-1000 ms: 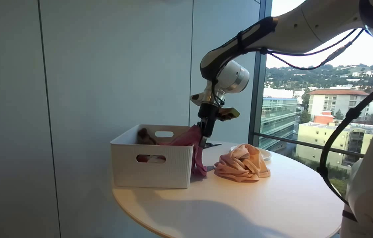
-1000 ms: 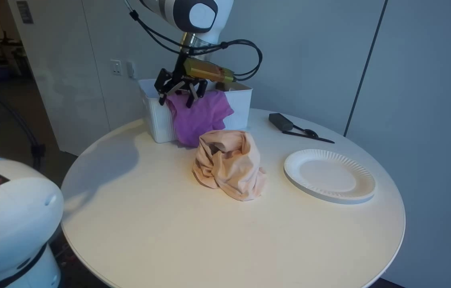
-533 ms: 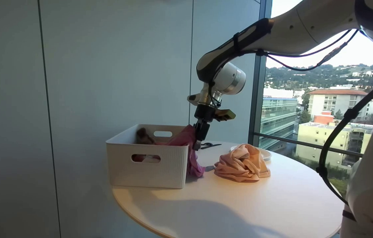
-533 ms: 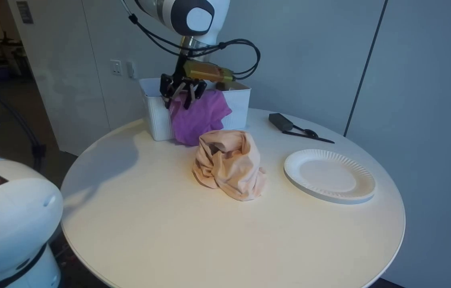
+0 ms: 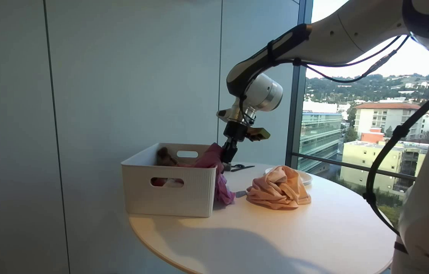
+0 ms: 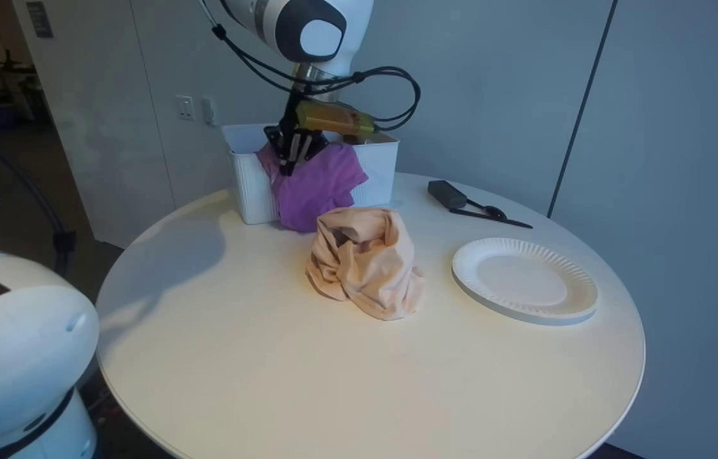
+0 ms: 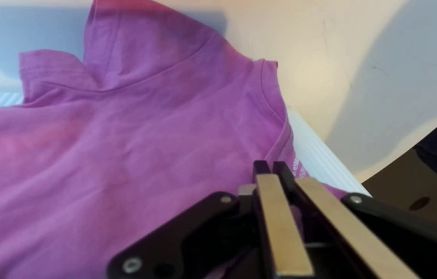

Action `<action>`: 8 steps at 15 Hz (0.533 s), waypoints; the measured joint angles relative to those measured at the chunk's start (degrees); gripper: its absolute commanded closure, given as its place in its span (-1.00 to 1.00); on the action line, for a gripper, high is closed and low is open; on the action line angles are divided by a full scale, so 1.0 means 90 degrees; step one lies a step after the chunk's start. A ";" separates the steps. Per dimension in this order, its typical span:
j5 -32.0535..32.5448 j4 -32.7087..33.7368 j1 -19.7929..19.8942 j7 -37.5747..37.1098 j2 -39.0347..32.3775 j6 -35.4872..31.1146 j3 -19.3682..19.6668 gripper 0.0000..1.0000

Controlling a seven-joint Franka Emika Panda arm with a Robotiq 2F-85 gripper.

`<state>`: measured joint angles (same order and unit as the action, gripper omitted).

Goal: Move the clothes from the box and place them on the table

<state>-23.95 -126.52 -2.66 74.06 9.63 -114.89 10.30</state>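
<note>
A purple garment (image 6: 317, 188) drapes over the wall of the white box (image 5: 168, 199), part of it inside and part hanging outside. In the wrist view the purple garment (image 7: 144, 147) fills most of the left side. My gripper (image 7: 272, 166) has its fingers brought together, with a fold of this cloth running in between the tips. Both exterior views have the gripper (image 6: 288, 169) at the box's top rim, where the cloth bunches. A brown fuzzy item (image 5: 165, 156) also shows inside the box. A peach garment (image 6: 368, 264) lies crumpled on the table (image 6: 333, 382).
White paper plates (image 6: 524, 280) lie on the table, beyond the peach garment. Dark utensils and a dark block (image 6: 446, 193) rest farther back by the wall. The box stands near the table's rounded edge, with a window (image 5: 374, 125) behind the arm.
The gripper's jaws have come together on the purple garment, gathering its cloth. My arm moved slightly toward the box, and the box slid a little away. The peach garment stayed put.
</note>
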 measured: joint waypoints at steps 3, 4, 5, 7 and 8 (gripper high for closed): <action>-0.0033 -0.0001 0.0031 0.0000 0.0000 -0.0031 0.0000 0.77; -0.0033 -0.0001 0.0040 -0.0001 0.0000 -0.0054 -0.0001 0.79; -0.0033 -0.0001 0.0050 -0.0004 0.0003 -0.0115 -0.0005 0.77; -0.0012 -0.0016 0.0081 -0.0022 0.0036 -0.0343 -0.0021 0.79; 0.0003 -0.0024 0.0098 -0.0032 0.0068 -0.0471 -0.0027 0.80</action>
<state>-23.92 -126.74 -1.78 73.77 10.25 -119.13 10.06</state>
